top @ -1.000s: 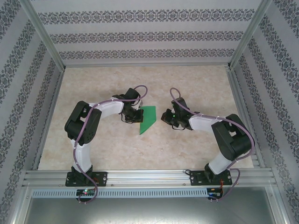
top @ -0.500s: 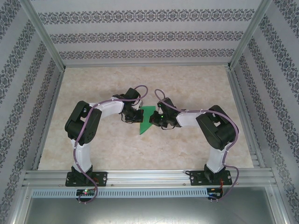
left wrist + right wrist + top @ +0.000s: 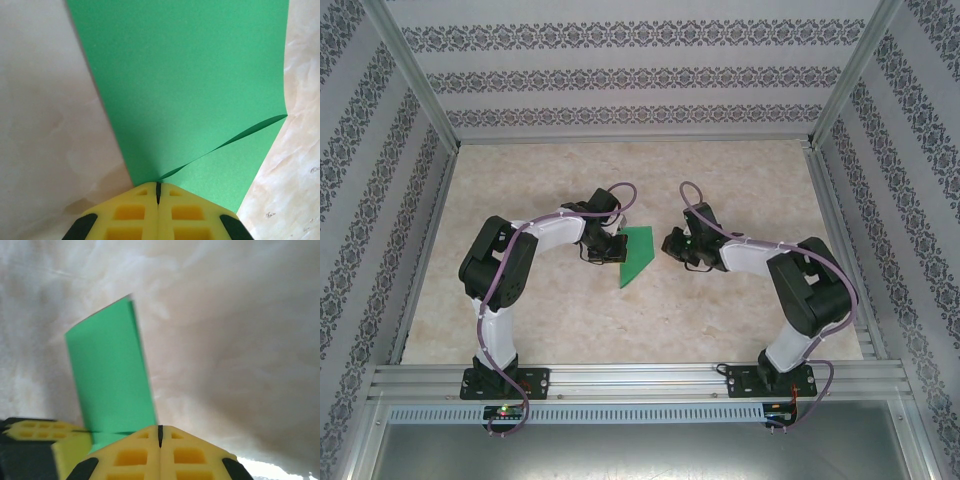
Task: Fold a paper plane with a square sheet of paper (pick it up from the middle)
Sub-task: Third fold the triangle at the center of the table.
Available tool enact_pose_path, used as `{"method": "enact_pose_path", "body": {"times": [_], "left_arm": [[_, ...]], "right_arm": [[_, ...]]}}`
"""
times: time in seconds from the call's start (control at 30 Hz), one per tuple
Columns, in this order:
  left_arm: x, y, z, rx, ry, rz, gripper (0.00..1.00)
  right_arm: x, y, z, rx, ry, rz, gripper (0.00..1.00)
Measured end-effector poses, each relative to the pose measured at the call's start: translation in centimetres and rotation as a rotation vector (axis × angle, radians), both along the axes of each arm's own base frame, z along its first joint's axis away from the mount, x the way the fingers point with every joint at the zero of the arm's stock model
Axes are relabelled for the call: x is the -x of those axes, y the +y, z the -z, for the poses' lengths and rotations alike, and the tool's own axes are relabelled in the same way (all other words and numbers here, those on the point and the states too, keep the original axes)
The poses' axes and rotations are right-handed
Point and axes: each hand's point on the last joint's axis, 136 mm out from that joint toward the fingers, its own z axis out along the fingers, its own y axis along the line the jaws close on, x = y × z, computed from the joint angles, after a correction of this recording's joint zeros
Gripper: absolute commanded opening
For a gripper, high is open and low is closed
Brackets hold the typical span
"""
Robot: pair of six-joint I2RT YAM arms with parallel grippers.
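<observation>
Currently | left gripper [image 3: 158, 186] jaws pressed together, holding down thin bright green folded paper sheet [image 3: 190, 80] | right gripper [image 3: 160, 429] jaws pressed together, empty | we judge unpressed flap may spring open, skewing crease

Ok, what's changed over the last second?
The right gripper swung left over the right edge of the green paper, then pulled back right to about where it began, jaws shut and empty. Nothing was picked up or let go. The left gripper stayed shut at the paper's left edge, and the paper kept its place and folded shape.
</observation>
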Motion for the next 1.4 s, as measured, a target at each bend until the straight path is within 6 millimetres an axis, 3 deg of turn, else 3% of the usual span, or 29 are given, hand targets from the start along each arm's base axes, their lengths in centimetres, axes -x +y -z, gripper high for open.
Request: {"method": "enact_pose_path", "body": {"times": [0.2,0.3,0.47,0.77,0.93,1.07,1.4], "left_arm": [[0.0,0.0,0.0,0.004,0.001,0.0,0.0],[0.0,-0.1,-0.1,0.006,0.002,0.001,0.0],[0.0,-0.1,-0.1,0.007,0.003,0.002,0.0],[-0.1,-0.2,-0.5,0.014,0.001,-0.005,0.01],[0.4,-0.2,-3.0,0.072,-0.032,-0.054,0.09],[1.4,-0.4,-4.8,0.144,-0.049,-0.103,0.08],[4.4,-2.5,-2.8,0.205,0.079,-0.107,0.05]], "right_arm": [[1.8,4.9,0.0,-0.076,0.026,-0.124,0.0],[2.1,6.2,0.9,-0.1,0.057,-0.147,0.0],[2.4,6.2,2.8,-0.096,0.111,-0.138,0.0],[2.2,6.1,2.9,-0.079,0.121,-0.128,0.0],[2.2,6.0,3.0,-0.076,0.127,-0.122,0.0],[2.2,6.0,3.0,-0.075,0.13,-0.12,0.0],[2.2,6.0,3.1,-0.072,0.132,-0.117,0.0]]}}
